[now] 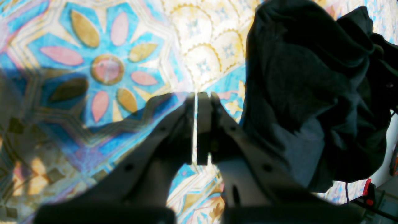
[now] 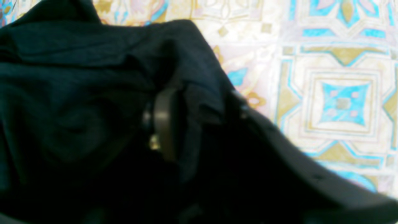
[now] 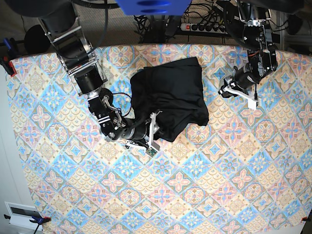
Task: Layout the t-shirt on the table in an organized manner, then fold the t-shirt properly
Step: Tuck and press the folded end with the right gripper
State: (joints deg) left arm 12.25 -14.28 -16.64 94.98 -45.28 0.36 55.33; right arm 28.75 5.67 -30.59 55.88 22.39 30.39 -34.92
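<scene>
Power strip (image 3: 207, 27) and loose cables (image 3: 146, 22): beside the near left corner of the surface, off the cloth.

Surface (image 3: 204, 195): large, rectangular, covered in a cloth of diamond floral tiles in pastel blue, pink and yellow; flat and smooth wherever bare.

T-shirt (image 3: 170, 95): plain black, soft fabric, no print. It lies bunched in a rumpled heap on the far middle of the surface, folds overlapping, its outline irregular.

Right end effector (image 3: 152, 132): at the near edge of the heap, touching it. The right wrist view shows black fabric (image 2: 93, 93) draped between and over its fingers (image 2: 164, 124), one dark pad edge showing; it is closing on a fold of the shirt.

Left end effector (image 1: 197, 127): jaws closed together, holding nothing, above bare cloth. In the base view it (image 3: 225, 90) sits just beside the shirt's other side, apart from it.
</scene>
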